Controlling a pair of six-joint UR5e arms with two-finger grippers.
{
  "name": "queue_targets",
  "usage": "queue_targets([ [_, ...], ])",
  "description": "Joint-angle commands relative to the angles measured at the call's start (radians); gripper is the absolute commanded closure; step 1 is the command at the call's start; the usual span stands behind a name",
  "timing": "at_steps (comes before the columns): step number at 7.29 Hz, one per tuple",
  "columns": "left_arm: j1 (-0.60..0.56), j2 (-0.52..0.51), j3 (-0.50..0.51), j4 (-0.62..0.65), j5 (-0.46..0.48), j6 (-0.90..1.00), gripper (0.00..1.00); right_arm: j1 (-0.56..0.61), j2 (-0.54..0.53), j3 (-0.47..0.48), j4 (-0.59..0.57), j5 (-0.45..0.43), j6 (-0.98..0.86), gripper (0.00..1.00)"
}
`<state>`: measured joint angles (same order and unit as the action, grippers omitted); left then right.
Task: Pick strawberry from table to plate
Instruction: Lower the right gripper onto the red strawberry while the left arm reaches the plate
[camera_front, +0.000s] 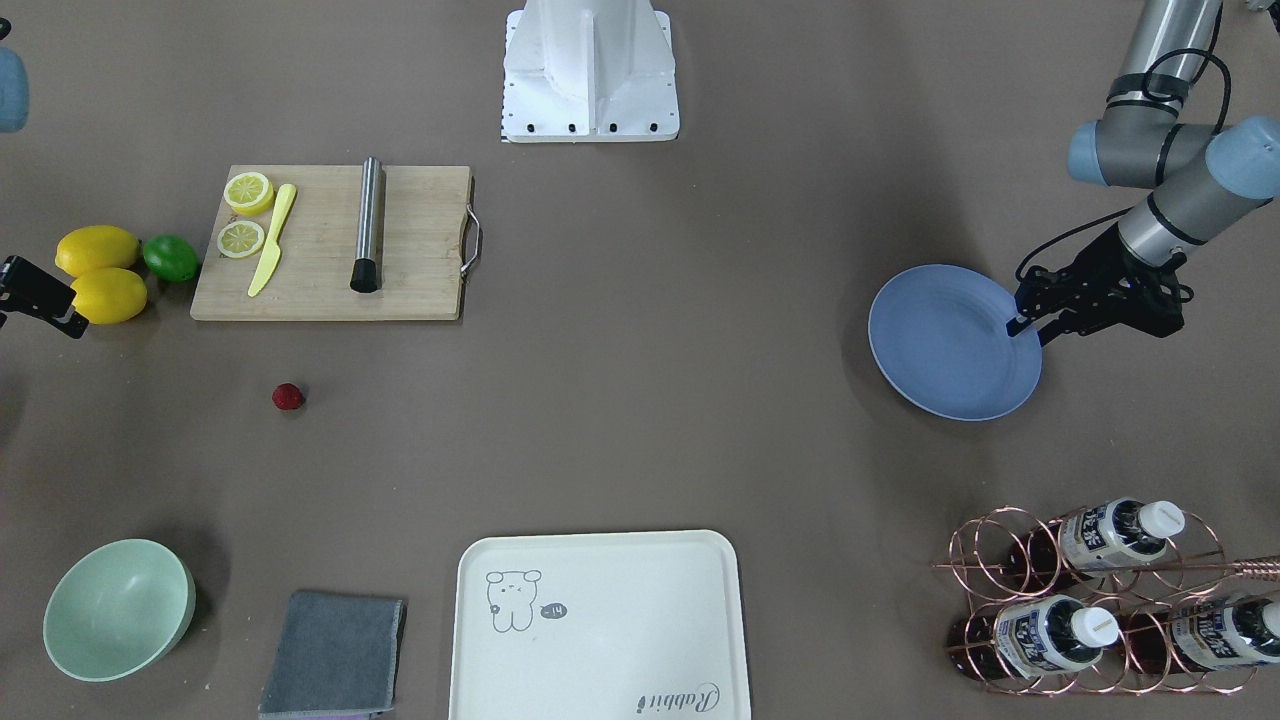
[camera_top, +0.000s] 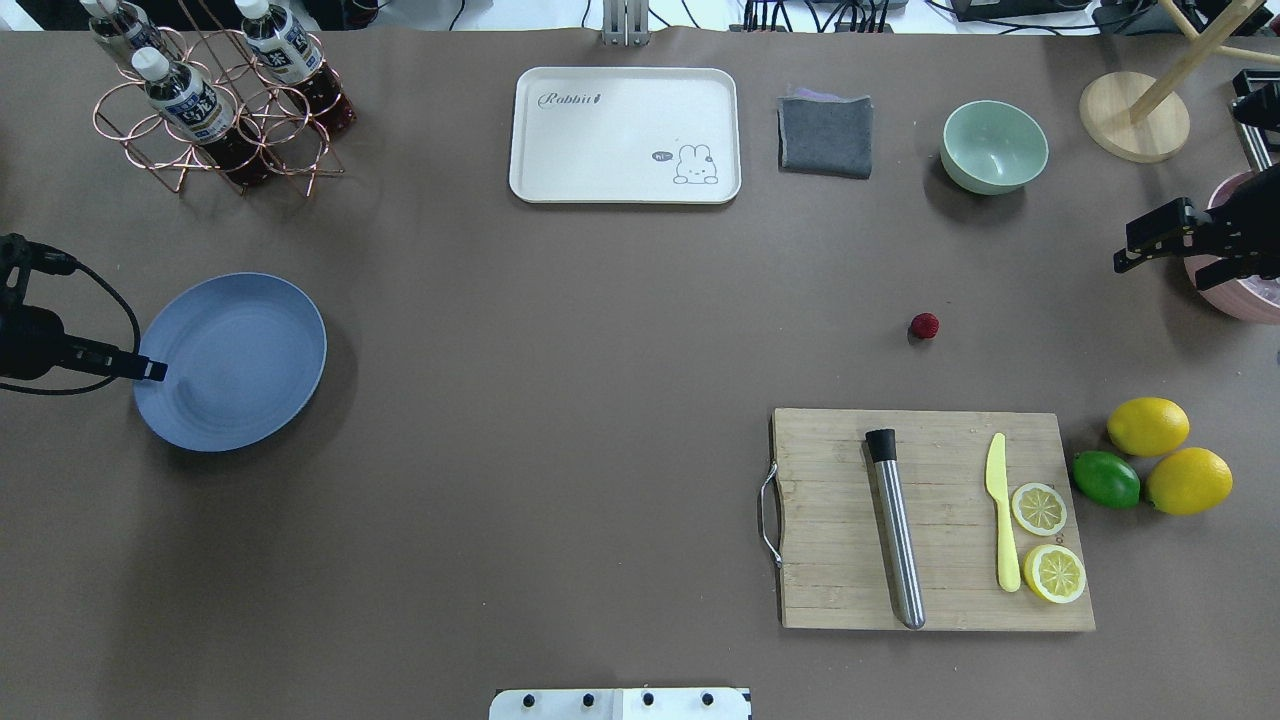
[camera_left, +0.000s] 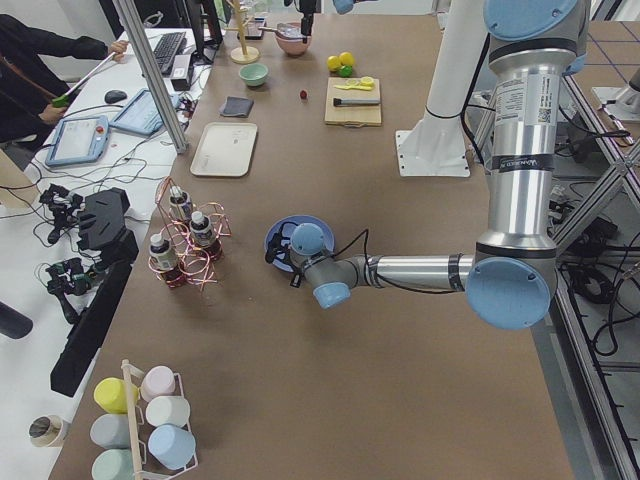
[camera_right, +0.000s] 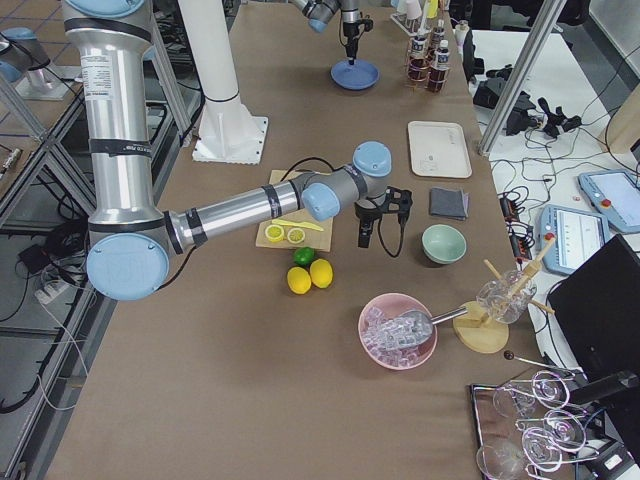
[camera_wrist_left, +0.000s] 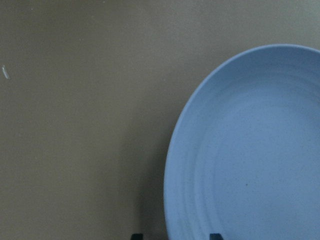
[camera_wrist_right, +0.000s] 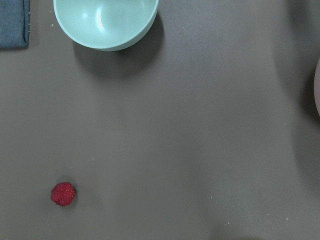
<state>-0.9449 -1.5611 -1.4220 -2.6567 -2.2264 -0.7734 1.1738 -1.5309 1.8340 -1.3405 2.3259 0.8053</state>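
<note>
The black two-finger left gripper (camera_front: 1028, 328) hangs at the edge of the round blue-lavender plate (camera_top: 240, 360), its jaws parted with the rim between them. The black right gripper (camera_top: 1158, 270) hovers with jaws spread, holding nothing. The small dark red bumpy strawberry (camera_top: 924, 325) lies on the matte brown-grey table (camera_top: 600, 400), near the rectangular wooden cutting board (camera_top: 830, 520) and well apart from the plate.

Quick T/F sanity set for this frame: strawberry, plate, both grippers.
1. The strawberry lies on the table. True.
2. The plate holds a lemon slice. False: it is empty; the slices are on the board.
3. The right gripper holds the strawberry. False: it is open and well apart from it.
4. The left gripper is at the plate's rim. True.
</note>
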Motion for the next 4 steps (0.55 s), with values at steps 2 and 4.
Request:
queue_targets([
  [2, 0.009, -0.001, -0.011, 0.000, 0.011, -0.050, 1.00, -0.009, 0.001, 0.002, 0.001, -0.003, 0.034, 0.00],
  [4, 0.009, -0.013, -0.031, 0.014, -0.002, -0.076, 1.00, -0.028, 0.003, 0.001, 0.001, -0.008, 0.038, 0.00],
])
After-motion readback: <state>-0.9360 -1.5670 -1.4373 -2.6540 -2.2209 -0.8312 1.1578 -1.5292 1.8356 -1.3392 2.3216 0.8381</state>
